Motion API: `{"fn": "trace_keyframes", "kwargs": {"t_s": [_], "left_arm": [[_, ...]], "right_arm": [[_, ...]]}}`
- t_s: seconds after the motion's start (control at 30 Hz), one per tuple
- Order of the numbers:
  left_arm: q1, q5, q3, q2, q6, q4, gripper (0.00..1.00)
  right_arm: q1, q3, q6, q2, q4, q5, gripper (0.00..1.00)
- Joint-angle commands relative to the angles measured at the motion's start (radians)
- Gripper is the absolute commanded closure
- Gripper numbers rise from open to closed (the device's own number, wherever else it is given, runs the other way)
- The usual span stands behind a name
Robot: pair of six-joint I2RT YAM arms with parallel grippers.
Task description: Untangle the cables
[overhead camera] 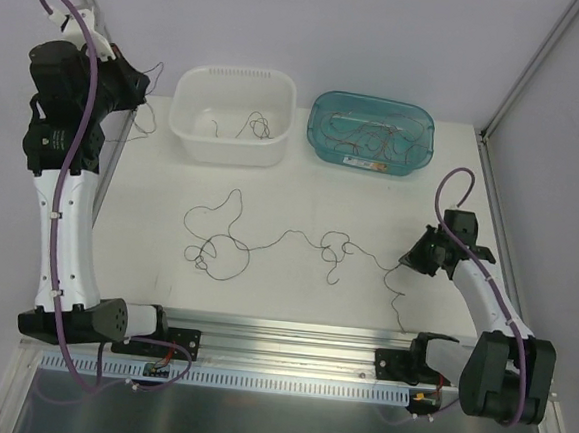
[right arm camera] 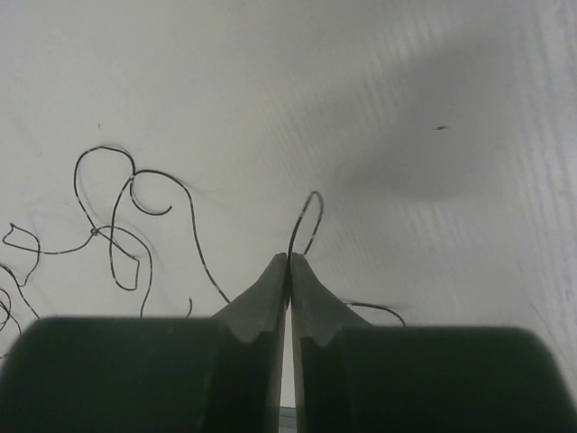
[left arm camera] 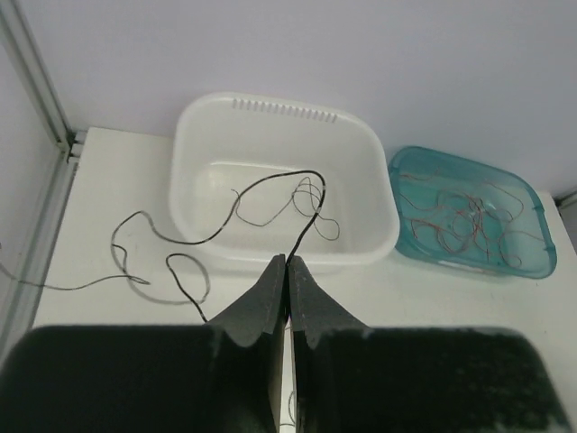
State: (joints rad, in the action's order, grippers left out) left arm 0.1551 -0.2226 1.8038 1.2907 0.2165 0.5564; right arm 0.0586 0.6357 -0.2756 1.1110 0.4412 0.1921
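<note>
- Mid-counter, somewhat toward the near edge: the cables [overhead camera: 229,247] lie as a thin loose tangle. The big loops sit on the left, and one strand runs right through a small clump of curls.
- That strand ends at the right gripper [right arm camera: 288,263], which sits low over the counter [overhead camera: 301,192] near the right edge.
- Right gripper's fingers are clenched tight, pinching the strand. A small loop stands up from the tips and a short tail trails toward the near edge.
- Left gripper [left arm camera: 288,264] is up high at the far left corner, with its fingers clenched together on a black cable [left arm camera: 261,188].
- From the tips the black cable rises, bends left and snakes down in loops toward the left edge.
- In the left wrist view it crosses in front of the white tub [overhead camera: 190,141]. Cannot tell if it touches the tub or hangs above it.
- A fainter thin stretch of that cable hangs in the air at the left edge, near the frame post.
- White tub stands at the far edge, left of centre, with a few thin dark curls on its floor.
- Teal tub [overhead camera: 321,139] stands at the far edge just right of the white tub, close to it but not touching.
- Teal tub holds a heap of red-brown wires [left arm camera: 460,216] spread across its floor.
- Both tubs stand upright, well apart from the mid-counter tangle.
</note>
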Motion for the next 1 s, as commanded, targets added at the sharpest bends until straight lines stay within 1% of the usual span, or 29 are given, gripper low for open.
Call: {"fn": "trace_keyframes", "kwargs": {"t_s": [0.0,0.03,0.07,0.13,0.17,0.2,0.23,0.27,0.33,0.37,0.43,0.5,0.63,0.77,0.97], "left_arm": [[-0.014,-0.100,-0.001,-0.007,-0.022,-0.030,1.00],[-0.012,-0.092,0.014,-0.008,-0.022,-0.032,1.00],[-0.012,-0.069,0.056,-0.007,-0.022,-0.032,1.00],[-0.012,-0.057,0.113,0.007,-0.022,-0.033,1.00],[-0.012,-0.052,0.171,0.013,-0.020,-0.032,1.00],[-0.014,-0.050,0.199,0.031,-0.013,-0.032,1.00],[-0.012,-0.050,0.228,0.041,-0.006,-0.030,1.00],[-0.012,-0.047,0.282,0.051,-0.002,-0.032,1.00],[-0.014,-0.049,0.334,0.079,0.018,-0.032,1.00],[-0.012,-0.049,0.383,0.097,0.030,-0.039,1.00],[-0.014,-0.079,0.423,0.114,0.069,-0.056,1.00],[-0.014,-0.125,0.462,0.134,0.118,-0.105,1.00],[-0.022,-0.172,0.486,0.157,0.181,-0.208,1.00],[-0.037,-0.169,0.509,0.196,0.211,-0.300,1.00],[-0.086,-0.141,0.562,0.309,0.228,-0.412,1.00]], "right_arm": [[-0.055,0.058,0.024,0.024,-0.012,0.013,0.92],[-0.086,0.059,0.027,0.026,-0.004,0.013,0.89],[-0.103,0.059,0.030,0.021,-0.006,0.013,0.76],[-0.158,0.065,0.044,0.016,0.011,0.007,0.61],[-0.175,0.068,0.047,0.013,0.020,0.006,0.46],[-0.192,0.074,0.050,0.010,0.028,0.006,0.40],[-0.221,0.085,0.065,0.007,0.053,0.000,0.31],[-0.238,0.093,0.075,0.003,0.068,-0.008,0.27],[-0.275,0.104,0.091,-0.023,0.108,-0.026,0.21],[-0.285,0.111,0.105,-0.033,0.120,-0.025,0.16],[-0.309,0.113,0.111,-0.079,0.146,-0.022,0.11],[-0.324,0.110,0.122,-0.112,0.157,-0.008,0.09],[-0.333,0.102,0.133,-0.203,0.174,0.015,0.05],[-0.336,0.094,0.150,-0.255,0.168,0.040,0.03],[-0.338,0.081,0.171,-0.280,0.145,0.072,0.00]]}}
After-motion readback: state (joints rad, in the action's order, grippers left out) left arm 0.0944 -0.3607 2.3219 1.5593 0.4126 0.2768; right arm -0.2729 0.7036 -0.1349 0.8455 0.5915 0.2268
